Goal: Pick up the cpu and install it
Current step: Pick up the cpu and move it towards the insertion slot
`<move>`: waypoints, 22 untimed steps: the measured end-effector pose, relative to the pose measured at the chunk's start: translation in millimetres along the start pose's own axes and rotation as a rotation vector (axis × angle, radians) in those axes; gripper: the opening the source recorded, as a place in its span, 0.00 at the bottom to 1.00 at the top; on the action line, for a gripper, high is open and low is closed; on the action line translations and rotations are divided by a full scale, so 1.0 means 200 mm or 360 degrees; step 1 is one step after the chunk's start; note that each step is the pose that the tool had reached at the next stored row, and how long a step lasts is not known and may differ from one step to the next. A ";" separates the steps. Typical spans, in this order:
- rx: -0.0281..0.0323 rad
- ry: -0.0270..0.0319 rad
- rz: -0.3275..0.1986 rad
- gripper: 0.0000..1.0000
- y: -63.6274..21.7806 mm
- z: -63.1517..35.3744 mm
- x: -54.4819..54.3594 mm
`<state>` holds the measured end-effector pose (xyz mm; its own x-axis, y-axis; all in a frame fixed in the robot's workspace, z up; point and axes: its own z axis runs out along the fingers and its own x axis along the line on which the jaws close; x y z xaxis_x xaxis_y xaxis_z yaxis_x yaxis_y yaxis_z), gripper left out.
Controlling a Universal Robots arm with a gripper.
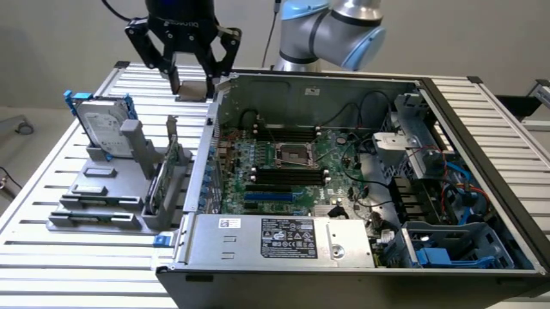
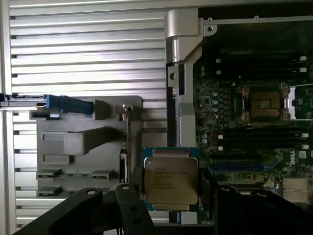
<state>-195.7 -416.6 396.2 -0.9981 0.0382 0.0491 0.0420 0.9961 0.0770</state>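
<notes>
Right, pick-up part looks done. The cpu (image 2: 170, 182) sits between the jaws, metal top w/ printed text facing the wrist cam, green edge showing round it. Jaws stand wide, but they're closed on the chip's opposite edges, not hanging empty. In the ext. view the chip hangs clear of the slatted surface (image 1: 51, 257), up in the air just outside the computer case (image 1: 429, 90), by the case's far corner on the exterior view's left.

Install part not yet done, as far as I can judge. The socket (image 1: 290, 154) sits mid-board inside the case, between two banks of black memory slots, & looks bare: contact area showing in the wrist view, no chip in it. Can't tell whether its latch/frame is fully open. Chip & socket are well apart; the case wall stands between them.

Other stuff, untouched: grey parts rack (image 1: 94, 193) on the surface at the exterior view's left, w/ the hard drive (image 1: 107, 132) standing upright in it on blue rails. Rack spot the chip may have come from: can't make out.

So approx halfway: chip lifted & held; carrying over, lining up & seating all left.
</notes>
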 end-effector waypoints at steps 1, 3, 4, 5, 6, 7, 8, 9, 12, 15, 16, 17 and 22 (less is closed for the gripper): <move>0.00001 0.00001 0.0000 0.55 0.001 -0.001 -0.02; 0.00000 0.00000 0.0000 0.55 0.003 -0.003 -0.07; 0.00000 0.00000 0.0000 0.55 0.004 -0.003 -0.09; 0.00001 0.00001 0.0000 0.55 0.005 -0.004 -0.11; 0.00001 0.00000 0.0000 0.55 0.006 -0.004 -0.14; 0.00000 0.00000 0.0000 0.55 0.006 -0.004 -0.16; 0.00001 0.00001 0.0000 0.55 0.007 -0.003 -0.18; 0.00003 0.00002 0.0000 0.55 0.008 -0.002 -0.20; 0.00001 0.00001 0.0000 0.55 0.018 0.009 -0.27; 0.00001 0.00001 0.0000 0.55 0.042 0.033 -0.34; 0.00001 0.00000 0.0000 0.55 0.051 0.041 -0.36; 0.00000 0.00000 0.0000 0.55 0.059 0.048 -0.39; 0.00000 0.00000 0.0000 0.55 0.104 0.090 -0.50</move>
<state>-95.9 -398.3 375.1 -0.9981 0.0382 0.0491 0.0419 0.9961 0.0771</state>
